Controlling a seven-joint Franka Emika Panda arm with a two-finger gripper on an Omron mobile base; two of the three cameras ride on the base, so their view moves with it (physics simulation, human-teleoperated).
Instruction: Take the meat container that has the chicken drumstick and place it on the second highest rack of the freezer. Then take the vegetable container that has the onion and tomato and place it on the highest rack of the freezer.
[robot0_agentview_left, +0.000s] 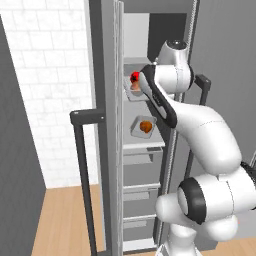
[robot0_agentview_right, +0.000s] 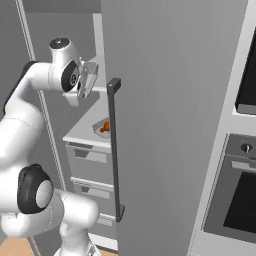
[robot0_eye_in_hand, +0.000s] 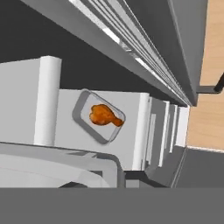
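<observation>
The freezer (robot0_agentview_left: 107, 125) stands open. The drumstick (robot0_agentview_left: 146, 126) lies in its tray (robot0_agentview_left: 136, 131) on the lower shelf (robot0_agentview_left: 142, 145), mid-frame. Above it, the arm (robot0_agentview_left: 200, 130) covers most of the top tray (robot0_agentview_left: 131, 92) — the red tomato (robot0_agentview_left: 134, 77) peeks out, and the onion is too hidden to pick out. The gripper's fingers are hidden too, so I cannot tell if they are spread or squeezing.

Even, flat rendered light with no glare; the freezer (robot0_agentview_left: 142, 75) interior is dim toward 12 o'clock. Edges look soft and pixelated, shadows faint.
</observation>
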